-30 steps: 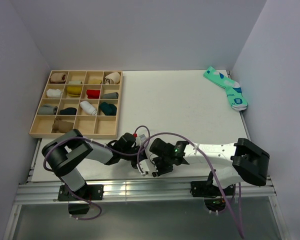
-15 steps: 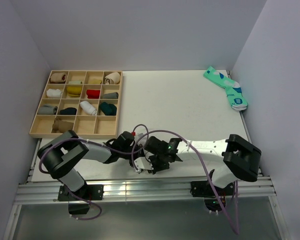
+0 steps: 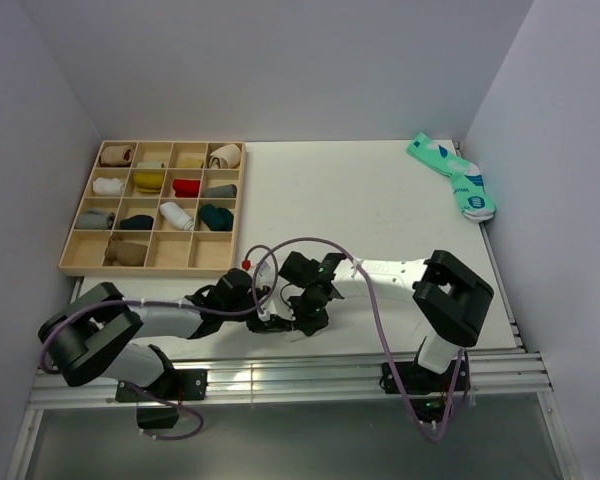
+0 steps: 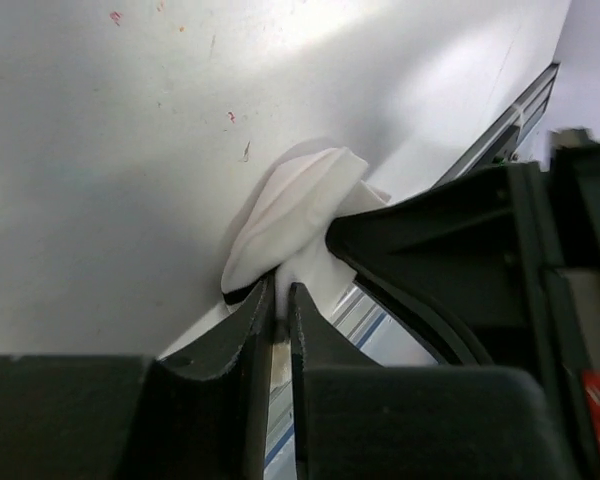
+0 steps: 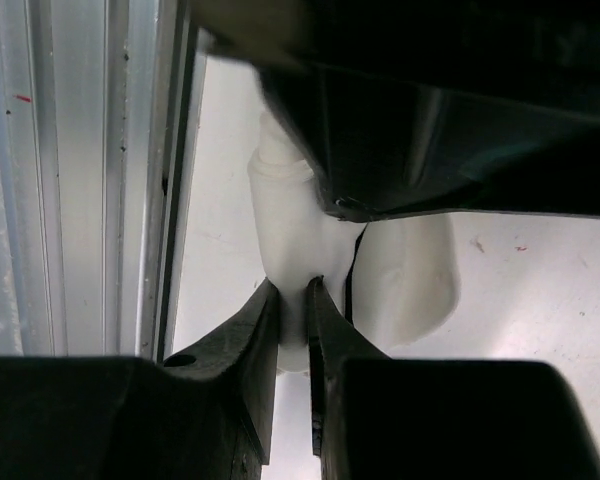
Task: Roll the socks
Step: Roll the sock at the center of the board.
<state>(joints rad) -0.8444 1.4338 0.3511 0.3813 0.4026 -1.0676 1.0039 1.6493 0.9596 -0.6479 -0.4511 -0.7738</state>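
At the far left the wooden tray [image 3: 72,262] holds rolled socks in its compartments. My left gripper [image 4: 281,295] is closed down narrow on a fold of the white sock [image 4: 290,205], which lies bunched at the near edge of the table [image 3: 380,220], by the metal rail [image 5: 80,150]. My right gripper [image 5: 292,290], crowded against the left one, pinches the same sock just as tightly. I judge it light, limp and without stiffness, so it will sag and unroll unless I hold it through several layers, on the thick bunched part rather than one loose edge. The teal pair [image 3: 452,177] lies well apart in the far right corner.
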